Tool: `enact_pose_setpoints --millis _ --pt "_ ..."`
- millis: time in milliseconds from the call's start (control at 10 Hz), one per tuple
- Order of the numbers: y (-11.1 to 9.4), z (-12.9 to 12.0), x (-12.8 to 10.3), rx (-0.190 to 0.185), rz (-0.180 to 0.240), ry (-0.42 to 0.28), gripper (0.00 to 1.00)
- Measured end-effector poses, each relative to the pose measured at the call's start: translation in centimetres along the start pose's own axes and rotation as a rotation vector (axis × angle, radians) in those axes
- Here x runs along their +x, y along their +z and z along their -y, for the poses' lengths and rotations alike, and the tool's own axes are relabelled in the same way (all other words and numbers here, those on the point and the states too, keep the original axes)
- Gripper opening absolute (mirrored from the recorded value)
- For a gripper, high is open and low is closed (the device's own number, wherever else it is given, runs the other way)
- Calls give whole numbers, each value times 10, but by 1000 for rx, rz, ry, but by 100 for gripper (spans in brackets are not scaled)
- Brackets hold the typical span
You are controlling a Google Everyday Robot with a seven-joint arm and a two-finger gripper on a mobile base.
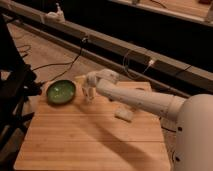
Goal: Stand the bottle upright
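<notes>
End effector [89,93] seemingly above wooden table [90,142]

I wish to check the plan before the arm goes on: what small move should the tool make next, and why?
Probably a small, slow rise of the tool, I would judge. It points down at the wooden table, close beside the green bowl, and the bottle cannot be told apart from its whitish tip, so whether it stands upright is unclear.
</notes>
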Motion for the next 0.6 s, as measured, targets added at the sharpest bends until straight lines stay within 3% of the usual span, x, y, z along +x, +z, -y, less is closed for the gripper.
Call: enact_pose_setpoints --millis 300,500,600 --pt "0 0 -1 2 -1 2 80" --pt "0 2 2 16 -36 6 80" --pt "2 0 5 26 -74 12 80"
